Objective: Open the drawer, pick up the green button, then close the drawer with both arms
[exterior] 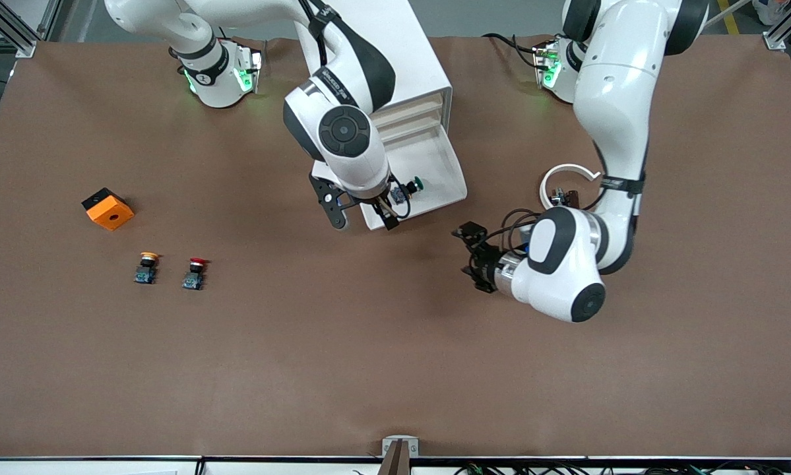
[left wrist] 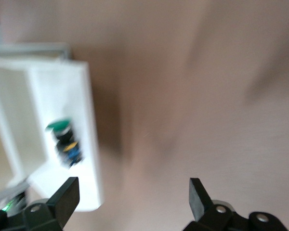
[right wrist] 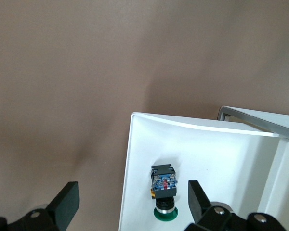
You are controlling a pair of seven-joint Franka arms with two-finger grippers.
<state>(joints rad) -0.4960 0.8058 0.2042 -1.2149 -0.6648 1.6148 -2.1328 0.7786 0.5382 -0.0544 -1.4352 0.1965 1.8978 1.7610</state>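
The white cabinet (exterior: 421, 59) stands at the robots' edge of the table. Its lowest drawer (exterior: 449, 173) is pulled out. The green-capped button (exterior: 408, 188) lies on its side in the drawer. My right gripper (exterior: 362, 218) is open and empty, over the drawer's corner. In the right wrist view the button (right wrist: 164, 190) lies near one finger (right wrist: 198, 198) of that gripper (right wrist: 132, 202), which straddles the drawer's wall (right wrist: 135, 159). My left gripper (exterior: 468, 252) is open and empty, over bare table beside the drawer's front. The left wrist view shows it (left wrist: 135, 192), the drawer (left wrist: 82, 96) and the button (left wrist: 65, 139).
An orange block (exterior: 107, 208), a yellow-orange-capped button (exterior: 146, 267) and a red-capped button (exterior: 194, 272) lie toward the right arm's end of the table. A white ring-shaped part (exterior: 567, 173) is fixed to the left arm.
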